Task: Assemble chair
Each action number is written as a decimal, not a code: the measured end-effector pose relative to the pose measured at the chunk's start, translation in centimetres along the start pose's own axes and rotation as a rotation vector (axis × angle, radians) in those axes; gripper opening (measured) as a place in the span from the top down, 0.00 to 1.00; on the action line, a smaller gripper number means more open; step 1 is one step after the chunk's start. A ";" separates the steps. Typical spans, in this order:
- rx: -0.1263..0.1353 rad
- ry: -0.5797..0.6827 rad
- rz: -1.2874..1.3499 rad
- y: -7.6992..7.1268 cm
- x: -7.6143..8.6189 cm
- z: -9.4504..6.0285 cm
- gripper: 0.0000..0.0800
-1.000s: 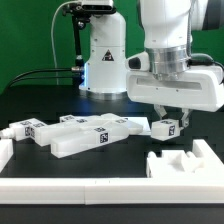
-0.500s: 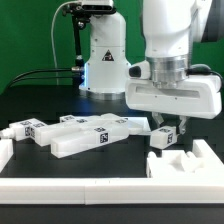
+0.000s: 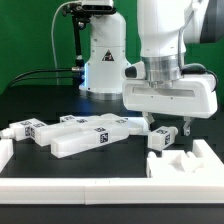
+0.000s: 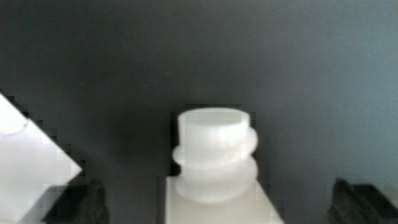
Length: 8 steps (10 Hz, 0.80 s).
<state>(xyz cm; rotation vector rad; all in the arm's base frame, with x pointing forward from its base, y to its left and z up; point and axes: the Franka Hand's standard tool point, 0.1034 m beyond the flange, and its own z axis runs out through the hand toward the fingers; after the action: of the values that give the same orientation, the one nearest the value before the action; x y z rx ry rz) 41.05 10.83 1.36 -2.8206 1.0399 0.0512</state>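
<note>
The black matte tabletop (image 3: 40,100) carries everything, and the glossy white robot arm (image 3: 165,40) stands over the exterior view's right side of it. A chunky white rim (image 3: 80,188) runs along the near edge.

Toward the exterior view's left lies a cluster of white blocky plastic bars and panels (image 3: 80,135). They lie side by side, each with small black-and-white square tags, the nearest reaching right beside the pincer (image 3: 167,128). On the exterior view's right sits a notched white plastic panel (image 3: 185,162) with squared slots in its upper face.

Just beside that panel's far corner stands a small white pegged plastic part (image 3: 162,139), directly beneath the pincer and between its dark fingers. In the wrist view this part (image 4: 214,150) shows a smooth, rounded, waisted peg. Dark tabletop shows on either side of it before each finger (image 4: 71,205). The pincer stands spread wide and grips nothing.
</note>
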 end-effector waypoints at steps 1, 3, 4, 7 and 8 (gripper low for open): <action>0.001 -0.044 0.016 0.1 0.6 -0.7 0.20; 0.017 -0.202 0.042 -0.2 3.4 -3.5 0.19; 0.016 -0.283 0.058 -0.8 4.5 -3.9 0.19; 0.002 -0.506 0.064 -0.8 4.5 -3.6 0.19; 0.013 -0.584 0.035 -0.6 4.8 -3.3 0.19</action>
<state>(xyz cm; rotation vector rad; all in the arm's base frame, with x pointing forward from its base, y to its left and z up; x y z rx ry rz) 45.08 7.73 4.33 -2.5155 0.9300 0.8088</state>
